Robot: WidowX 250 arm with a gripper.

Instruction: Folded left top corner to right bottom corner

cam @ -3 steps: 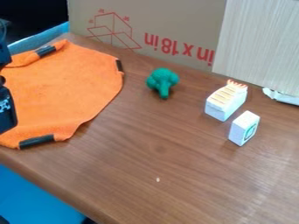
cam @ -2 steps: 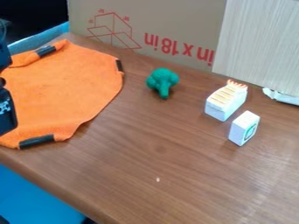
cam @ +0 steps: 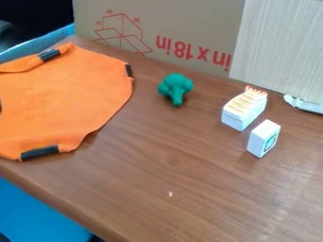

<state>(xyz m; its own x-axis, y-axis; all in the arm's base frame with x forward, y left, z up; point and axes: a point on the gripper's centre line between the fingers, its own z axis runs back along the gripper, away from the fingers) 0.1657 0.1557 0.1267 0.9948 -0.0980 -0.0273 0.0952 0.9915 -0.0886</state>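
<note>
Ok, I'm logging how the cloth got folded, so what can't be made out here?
In the camera view:
- Orange cloth: its leftmost part, cut off by the left edge.
- Table beneath it: hidden by the cloth.
- Small white block: its back, hidden by its front.
- Pale scrap: cut off by the right edge.

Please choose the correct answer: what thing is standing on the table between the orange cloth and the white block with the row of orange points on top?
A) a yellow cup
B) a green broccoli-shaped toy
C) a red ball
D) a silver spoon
B: a green broccoli-shaped toy is on the table, between the orange cloth and the white block.
</note>
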